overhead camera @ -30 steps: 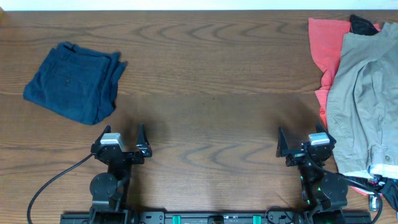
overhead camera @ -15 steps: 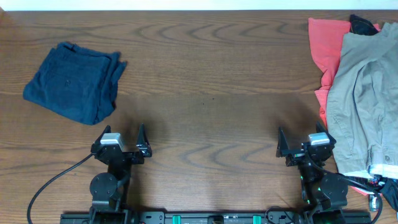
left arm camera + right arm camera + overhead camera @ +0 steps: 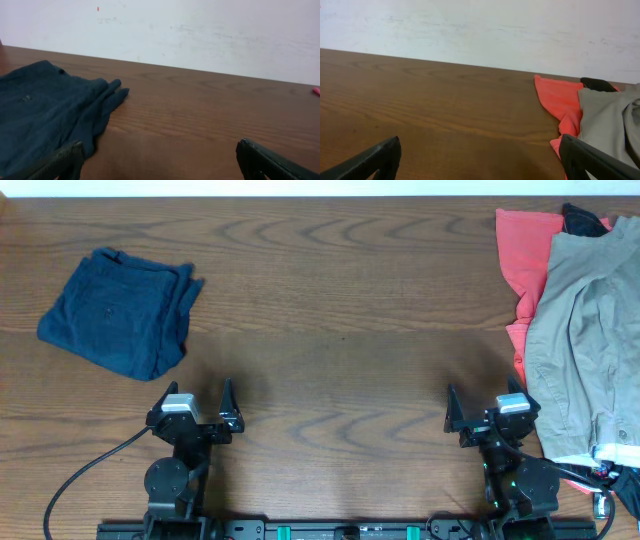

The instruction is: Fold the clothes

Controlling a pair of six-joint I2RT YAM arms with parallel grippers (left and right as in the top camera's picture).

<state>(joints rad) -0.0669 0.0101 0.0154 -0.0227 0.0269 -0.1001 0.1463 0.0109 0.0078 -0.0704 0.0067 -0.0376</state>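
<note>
Two grippers are seen at the near edge of the wooden table (image 3: 340, 300), each parked close to its own arm base and well apart from the other. The left gripper (image 3: 197, 392) is held with its jaws spread wide and nothing between them; in the left wrist view bare wood and an edge of the navy shorts are seen between the two dark fingers (image 3: 59, 161). The right gripper (image 3: 483, 395) is likewise spread wide and grips nothing, and bare table is framed between its fingers in the right wrist view.

The dark navy shorts (image 3: 115, 312) are found on the far left part of the table, ahead of the left gripper and a little to its left, and are touched by neither arm. They are gathered into a compact, roughly four-sided bundle lying flat on the wood, with several layered edges bunched along the side that faces the middle of the table.

At the far right edge a khaki-grey garment (image 3: 585, 340) is spread out, partly laid over a coral-red cloth (image 3: 522, 250) whose edge is left showing on the side towards the table's centre. A small piece of black fabric (image 3: 580, 220) is visible at the top of that pile. The pile lies just beside the right gripper, though no contact is seen.

A black cable (image 3: 80, 470) is looped across the wood from the left gripper's wrist towards the near left corner. A pale wall (image 3: 200, 30) is seen behind the table in both wrist views
</note>
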